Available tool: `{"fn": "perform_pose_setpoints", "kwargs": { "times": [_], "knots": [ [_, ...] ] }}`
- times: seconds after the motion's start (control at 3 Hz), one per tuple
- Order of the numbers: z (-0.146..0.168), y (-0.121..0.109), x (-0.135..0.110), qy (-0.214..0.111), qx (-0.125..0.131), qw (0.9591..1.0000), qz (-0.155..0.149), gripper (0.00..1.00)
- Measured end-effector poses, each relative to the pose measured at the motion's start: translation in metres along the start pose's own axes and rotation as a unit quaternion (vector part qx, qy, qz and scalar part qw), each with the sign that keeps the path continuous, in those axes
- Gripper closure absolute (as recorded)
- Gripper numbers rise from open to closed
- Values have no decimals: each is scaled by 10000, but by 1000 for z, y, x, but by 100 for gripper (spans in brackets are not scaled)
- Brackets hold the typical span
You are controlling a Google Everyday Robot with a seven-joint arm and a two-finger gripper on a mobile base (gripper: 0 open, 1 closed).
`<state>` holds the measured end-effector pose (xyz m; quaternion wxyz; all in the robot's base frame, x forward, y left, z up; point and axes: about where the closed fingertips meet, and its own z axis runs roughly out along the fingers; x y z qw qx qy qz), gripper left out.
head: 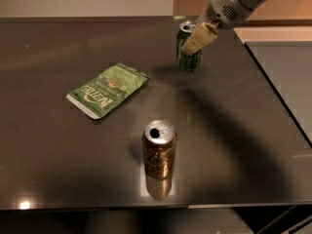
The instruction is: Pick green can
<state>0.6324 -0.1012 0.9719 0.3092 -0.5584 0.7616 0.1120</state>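
The green can (187, 60), dark green with a silver top, is right of centre, near the back of the dark table (234, 130). My gripper (191, 45) reaches in from the top right and is closed around the can's upper part. One cream finger (200, 37) lies across the can's front, and the other is hidden behind it. The can leans slightly and seems to sit a little above the table.
A taller copper-brown can (159, 149) stands upright near the front centre. A flat green snack bag (107, 89) lies left of centre. The table's right edge (280, 99) runs diagonally, with a grey floor beyond it.
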Motion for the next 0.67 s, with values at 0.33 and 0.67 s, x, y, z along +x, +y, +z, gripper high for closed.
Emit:
{"fn": "perform_pose_setpoints", "kwargs": {
  "times": [0.33,0.67],
  "knots": [
    [-50,25,-8,-38,43,9999,-159,100],
    [-50,25,-8,-37,40,9999,-161,100]
  ]
}}
